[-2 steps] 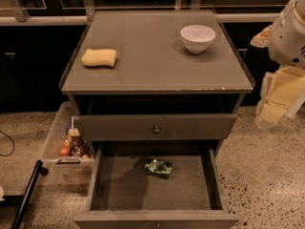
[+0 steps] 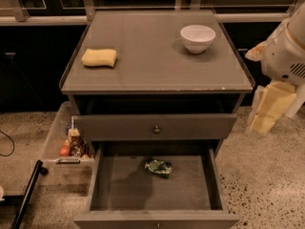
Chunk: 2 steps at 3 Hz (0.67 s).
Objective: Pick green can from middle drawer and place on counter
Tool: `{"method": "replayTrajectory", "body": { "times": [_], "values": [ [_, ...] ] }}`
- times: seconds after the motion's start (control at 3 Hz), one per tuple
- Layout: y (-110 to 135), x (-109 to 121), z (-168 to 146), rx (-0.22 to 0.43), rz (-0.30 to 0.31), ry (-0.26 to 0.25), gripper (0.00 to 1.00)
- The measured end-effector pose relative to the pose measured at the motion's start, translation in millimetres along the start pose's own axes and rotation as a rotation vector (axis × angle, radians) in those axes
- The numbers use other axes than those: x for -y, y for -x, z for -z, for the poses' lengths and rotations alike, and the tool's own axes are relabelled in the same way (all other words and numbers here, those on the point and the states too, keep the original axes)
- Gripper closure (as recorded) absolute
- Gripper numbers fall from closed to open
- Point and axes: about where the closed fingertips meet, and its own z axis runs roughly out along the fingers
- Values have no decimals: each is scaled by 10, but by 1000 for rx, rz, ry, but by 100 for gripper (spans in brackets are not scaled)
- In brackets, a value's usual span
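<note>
Green shiny metal can (image 2: pixel 158 167) with the mottled sides is lying on its side on the floor of the wide shallow grey-brown middle drawer (image 2: pixel 124 187), which is pulled wide open. It sits toward the back, a bit right of centre, not touching any wall as far as I can see.

The robot's pale cream-yellow gripper (image 2: pixel 267 111) hangs off to the right of the cabinet, about level with the closed grey-brown drawer front with the round brass knob (image 2: pixel 156 127) and well away from the can. It's spread wide open. It's holding nothing.

So my read: the drawer-opening part is done and we're at the very start of the reach, with no grasp yet. The next move needs the arm to swing left over the open drawer, drop in behind the drawer front, and line up across the can's narrow side. Since it's lying down and looks a little crumpled, it could roll or skid.

Up top, the square grey-brown table (image 2: pixel 152 73) carries a yellow rectangular sponge (image 2: pixel 99 57) on the left and a small white ceramic bowl (image 2: pixel 198 37) back right, so the bare middle or front looks like the obvious drop spot.
</note>
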Motion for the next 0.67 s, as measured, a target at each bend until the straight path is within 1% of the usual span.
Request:
{"method": "replayTrajectory", "body": {
  "times": [0.33, 0.67],
  "values": [
    [-80, -123, -538, 31, -9, 28, 0],
    [-176, -234, -1150, 64, -10, 61, 0]
  ]
}}
